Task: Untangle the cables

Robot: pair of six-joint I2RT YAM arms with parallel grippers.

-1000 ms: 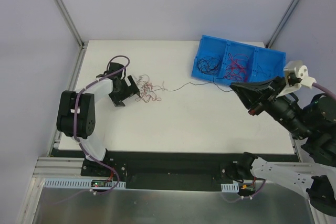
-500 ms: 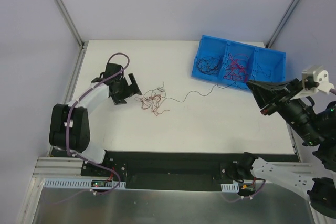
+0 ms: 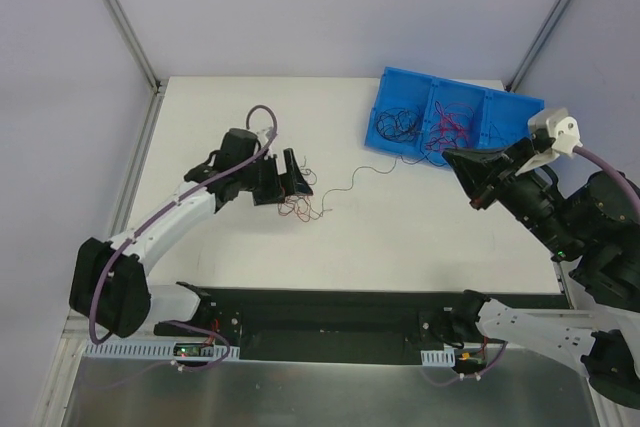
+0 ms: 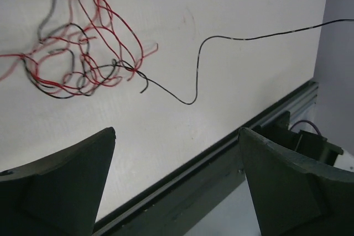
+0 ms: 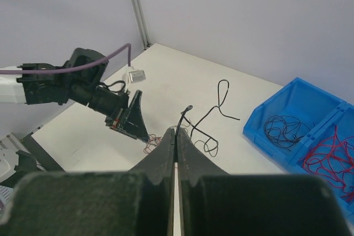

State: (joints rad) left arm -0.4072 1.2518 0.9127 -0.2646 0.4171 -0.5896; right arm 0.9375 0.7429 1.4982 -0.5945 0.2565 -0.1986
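A small tangle of red and black cables [image 3: 303,207] lies on the white table [image 3: 400,237]; it also shows in the left wrist view [image 4: 83,59]. One black cable [image 3: 362,173] runs from it toward the right. My right gripper [image 3: 458,160] is shut on that black cable's end [image 5: 183,115], held above the table in front of the blue bin. My left gripper [image 3: 291,185] is open and empty, raised above the tangle. In the left wrist view its fingertips [image 4: 105,136] stand wide apart below the tangle, with the black cable [image 4: 221,39] trailing off to the right.
A blue three-part bin [image 3: 520,107] stands at the back right, holding black cables [image 3: 395,125] in its left part and red and black ones [image 3: 450,127] in the middle. Grey walls close in the table. A black rail [image 3: 330,302] runs along the near edge.
My left arm has swung right, toward the middle, over the tangle, which has shifted right. My right gripper pulled right, then came back left; the black cable now hangs slack.
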